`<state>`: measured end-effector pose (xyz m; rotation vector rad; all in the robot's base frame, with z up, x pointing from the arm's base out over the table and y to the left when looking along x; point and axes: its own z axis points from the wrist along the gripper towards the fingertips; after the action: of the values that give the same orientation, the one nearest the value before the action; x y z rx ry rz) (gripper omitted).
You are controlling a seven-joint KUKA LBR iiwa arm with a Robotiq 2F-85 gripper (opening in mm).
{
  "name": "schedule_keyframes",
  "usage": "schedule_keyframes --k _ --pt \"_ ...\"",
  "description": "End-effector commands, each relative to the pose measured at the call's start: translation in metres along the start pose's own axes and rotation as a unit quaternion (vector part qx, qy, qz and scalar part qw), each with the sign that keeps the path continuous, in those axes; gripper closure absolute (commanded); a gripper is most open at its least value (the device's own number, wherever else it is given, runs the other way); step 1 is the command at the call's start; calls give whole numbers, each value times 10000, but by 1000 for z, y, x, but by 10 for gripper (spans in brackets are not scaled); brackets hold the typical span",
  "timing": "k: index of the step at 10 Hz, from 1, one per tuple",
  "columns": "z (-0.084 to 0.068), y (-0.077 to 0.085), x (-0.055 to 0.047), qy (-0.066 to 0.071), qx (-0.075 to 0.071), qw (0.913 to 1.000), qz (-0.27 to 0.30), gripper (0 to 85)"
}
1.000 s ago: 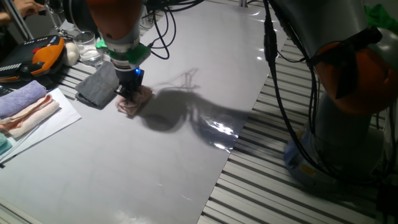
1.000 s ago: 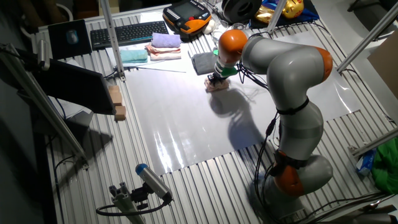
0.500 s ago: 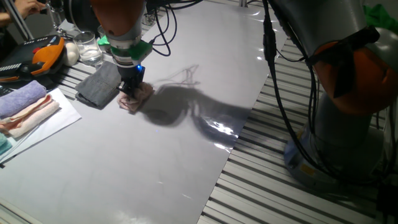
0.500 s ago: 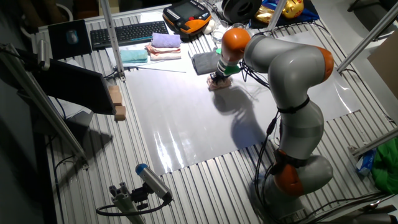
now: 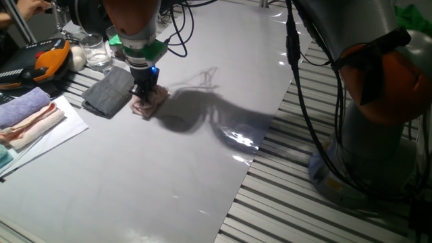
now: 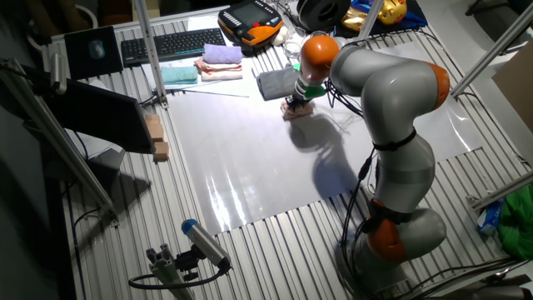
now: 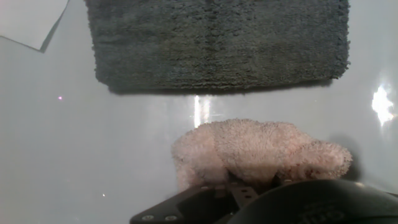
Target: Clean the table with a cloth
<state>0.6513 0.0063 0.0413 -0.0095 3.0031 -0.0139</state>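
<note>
Your gripper (image 5: 144,96), clamped on the pink cloth (image 5: 150,102), presses it to the table (image 5: 202,169) beside the dark grey cloth (image 5: 108,91) at ten o'clock; most of the sheet seemingly awaits wiping.

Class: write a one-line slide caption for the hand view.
Gripper presses a pink cloth onto the grey table, near a dark cloth.

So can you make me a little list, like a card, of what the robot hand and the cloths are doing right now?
gripper: pointing down, pressing on the pink cloth; finger state hidden
pink cloth: bunched up on the table, under the gripper
table: pale grey and shiny
dark grey cloth: lying flat beside the pink cloth, with a thin gap between them
folded towels: lavender and peach, on white paper near the table edge
glass: clear, behind the dark grey cloth
</note>
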Motion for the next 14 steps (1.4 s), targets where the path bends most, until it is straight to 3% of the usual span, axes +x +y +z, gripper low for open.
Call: schedule_keyframes --k 1,6,10,14 --pt "1 -2 0 0 0 10000 -13 850" --pt "3 -14 -1 -1 -46 10000 -60 850" --pt "-4 -34 -3 37 -85 9998 -163 850" --pt "0 -50 -3 -2 -61 9997 -227 850"
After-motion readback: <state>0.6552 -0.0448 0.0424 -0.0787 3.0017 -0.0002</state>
